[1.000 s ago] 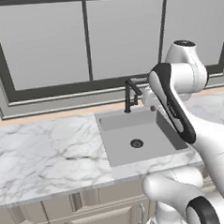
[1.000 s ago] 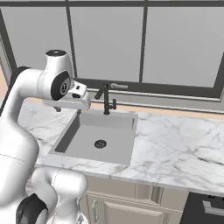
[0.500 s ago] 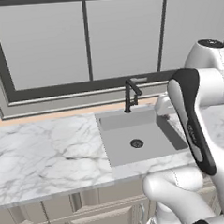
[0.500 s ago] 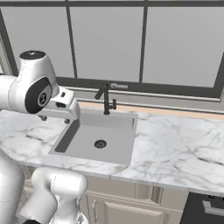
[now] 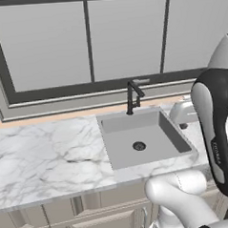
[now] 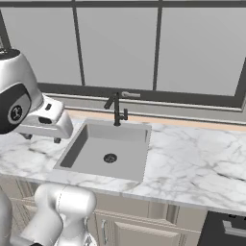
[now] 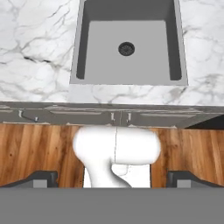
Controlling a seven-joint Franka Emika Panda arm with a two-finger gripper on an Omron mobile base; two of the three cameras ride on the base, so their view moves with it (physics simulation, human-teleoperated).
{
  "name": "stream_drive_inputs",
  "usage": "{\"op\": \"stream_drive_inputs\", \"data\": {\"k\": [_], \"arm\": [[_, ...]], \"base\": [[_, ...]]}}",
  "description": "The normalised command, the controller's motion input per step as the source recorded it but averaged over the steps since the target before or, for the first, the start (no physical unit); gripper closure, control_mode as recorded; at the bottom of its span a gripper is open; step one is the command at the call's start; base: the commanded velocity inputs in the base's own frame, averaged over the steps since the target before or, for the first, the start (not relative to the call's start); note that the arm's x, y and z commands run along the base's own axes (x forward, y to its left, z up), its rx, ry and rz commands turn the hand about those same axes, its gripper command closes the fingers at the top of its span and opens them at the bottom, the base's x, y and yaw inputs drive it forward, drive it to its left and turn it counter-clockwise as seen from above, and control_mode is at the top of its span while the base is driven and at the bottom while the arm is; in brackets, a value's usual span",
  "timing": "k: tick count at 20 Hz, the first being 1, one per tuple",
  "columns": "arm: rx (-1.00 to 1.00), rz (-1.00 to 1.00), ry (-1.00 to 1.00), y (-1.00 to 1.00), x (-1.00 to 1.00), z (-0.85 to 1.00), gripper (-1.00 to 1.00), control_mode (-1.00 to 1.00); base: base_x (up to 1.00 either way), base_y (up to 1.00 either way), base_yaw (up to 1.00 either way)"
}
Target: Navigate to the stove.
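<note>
I'm parked with the claw (image 7: 112, 179) open and empty in front of the sink (image 7: 129, 43); stove isn't visible, can't tell which way it lies.

No text, label, brand, number or sign can be read anywhere in these pictures. A faint grey marking runs down the dark band of the robot arm (image 5: 217, 148) at the right of the left base view, too blurred to make out.
</note>
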Motion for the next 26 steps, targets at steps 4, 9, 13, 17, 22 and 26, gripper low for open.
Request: {"op": "stream_drive_inputs", "data": {"k": [4, 9, 13, 17, 22, 26], "arm": [[0.00, 0.00, 0.00, 0.00, 0.00, 0.00, -1.00, 1.00], [0.00, 0.00, 0.00, 0.00, 0.00, 0.00, -1.00, 1.00], [0.00, 0.00, 0.00, 0.00, 0.00, 0.00, -1.00, 1.00], [0.00, 0.00, 0.00, 0.00, 0.00, 0.00, -1.00, 1.00], [0.00, 0.00, 0.00, 0.00, 0.00, 0.00, -1.00, 1.00], [0.00, 0.00, 0.00, 0.00, 0.00, 0.00, -1.00, 1.00]], "base": [[-0.71, 0.12, 0.14], [-0.62, 0.46, 0.85], [-0.28, 0.22, 1.00], [-0.25, 0.07, 1.00], [-0.22, 0.01, 1.00], [-0.21, 0.00, 1.00]]}}
